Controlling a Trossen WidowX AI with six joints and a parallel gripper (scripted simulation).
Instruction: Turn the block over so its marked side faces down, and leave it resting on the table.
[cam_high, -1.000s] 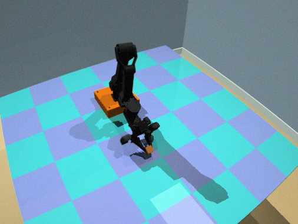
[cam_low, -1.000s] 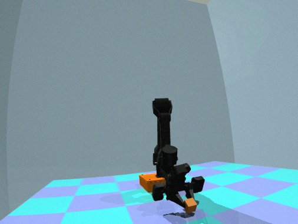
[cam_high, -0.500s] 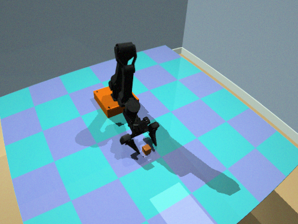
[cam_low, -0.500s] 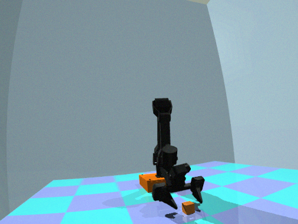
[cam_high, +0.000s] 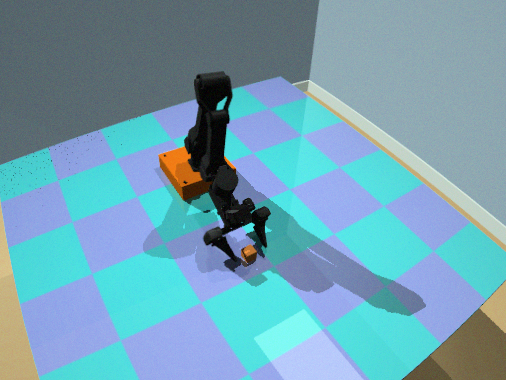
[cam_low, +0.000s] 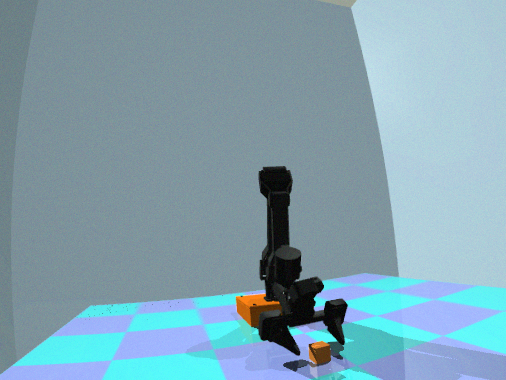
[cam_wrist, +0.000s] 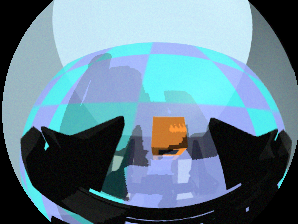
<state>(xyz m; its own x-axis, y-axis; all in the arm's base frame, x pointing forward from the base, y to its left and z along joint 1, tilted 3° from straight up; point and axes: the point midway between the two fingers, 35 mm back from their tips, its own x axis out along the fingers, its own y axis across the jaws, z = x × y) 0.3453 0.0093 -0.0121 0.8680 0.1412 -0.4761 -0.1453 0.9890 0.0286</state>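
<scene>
Block (cam_high: 249, 254): orange, resting on the checkered counter (cam_high: 150, 300) between the wide-open, empty end effector (cam_high: 248, 251); we judge release done, next lifting clear without nudging it.

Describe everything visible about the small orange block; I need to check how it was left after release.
The block is a small orange cube with plain, matte-looking faces. It sits on the checkered table between the spread fingers of the open gripper, apart from both. In the wrist view its facing side shows a dark patch along the lower edge, shadow or marking, too blurred to tell. It looks slightly turned relative to the tiles. Which face is down cannot be read.
</scene>
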